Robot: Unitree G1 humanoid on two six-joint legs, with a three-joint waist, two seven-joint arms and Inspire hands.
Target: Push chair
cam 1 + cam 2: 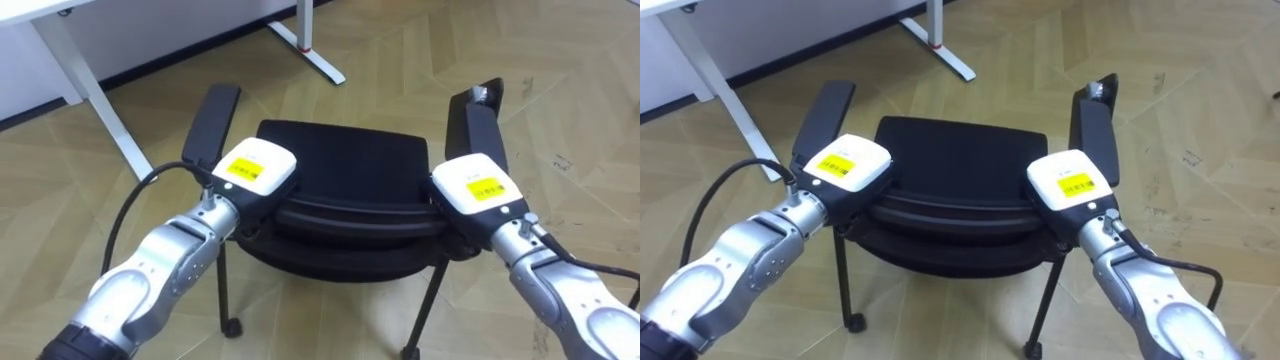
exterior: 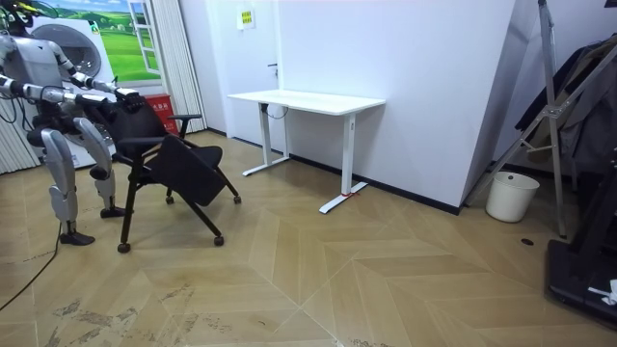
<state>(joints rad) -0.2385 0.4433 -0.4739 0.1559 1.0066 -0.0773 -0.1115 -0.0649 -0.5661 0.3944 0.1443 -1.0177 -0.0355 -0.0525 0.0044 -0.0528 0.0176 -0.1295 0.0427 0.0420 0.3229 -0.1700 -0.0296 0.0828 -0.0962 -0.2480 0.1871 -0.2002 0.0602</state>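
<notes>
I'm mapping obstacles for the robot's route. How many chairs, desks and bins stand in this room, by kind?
Black office chair: 1
White desk: 1
White bin: 1
Total: 3

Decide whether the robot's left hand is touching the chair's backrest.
Touching. The left eye view shows the left hand resting against the top edge of the backrest, with no gap between them.
</notes>
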